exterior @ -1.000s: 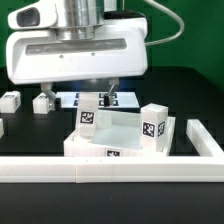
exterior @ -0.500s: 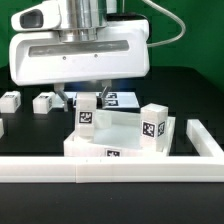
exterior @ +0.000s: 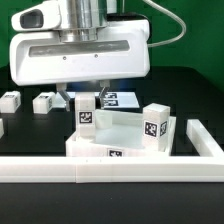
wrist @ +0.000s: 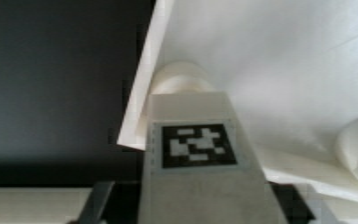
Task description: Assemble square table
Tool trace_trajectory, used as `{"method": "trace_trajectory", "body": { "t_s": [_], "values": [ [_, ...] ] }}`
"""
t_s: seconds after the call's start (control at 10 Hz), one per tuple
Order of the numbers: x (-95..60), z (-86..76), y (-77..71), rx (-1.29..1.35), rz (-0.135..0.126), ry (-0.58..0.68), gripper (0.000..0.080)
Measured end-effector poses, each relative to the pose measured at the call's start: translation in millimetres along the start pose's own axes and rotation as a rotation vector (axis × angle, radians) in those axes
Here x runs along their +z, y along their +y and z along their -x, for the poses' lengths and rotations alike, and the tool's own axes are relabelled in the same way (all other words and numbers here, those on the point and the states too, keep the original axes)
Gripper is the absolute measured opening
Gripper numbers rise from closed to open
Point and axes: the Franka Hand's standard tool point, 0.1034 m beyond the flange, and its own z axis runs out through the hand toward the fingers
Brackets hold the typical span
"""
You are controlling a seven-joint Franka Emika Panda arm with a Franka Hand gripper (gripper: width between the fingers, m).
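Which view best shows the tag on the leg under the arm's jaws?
The wrist view: the leg fills the middle, with its tag large and clear. The exterior view shows the same leg small and upright on the tabletop, its tag visible but tiny.

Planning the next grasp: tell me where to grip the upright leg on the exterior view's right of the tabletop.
Probably take the leg near its top, across two opposite flat sides, coming straight down. It stands upright at the tabletop corner, so the rim crowds its foot while its top is free.
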Motion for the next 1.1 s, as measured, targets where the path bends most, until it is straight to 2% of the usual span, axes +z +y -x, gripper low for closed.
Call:
{"method": "trace_trajectory", "body": {
  "t_s": [0.4,0.8,1.1],
  "values": [
    [1.9,-2.6,-10.6,0.242,-0.004,0.03,0.029],
    [3.6,-5.6,-28.6,0.66,-0.035,0.067,0.029],
    [5.8,-7.5,-51.5,0.97,-0.06,0.074,0.029]
  ]
}}
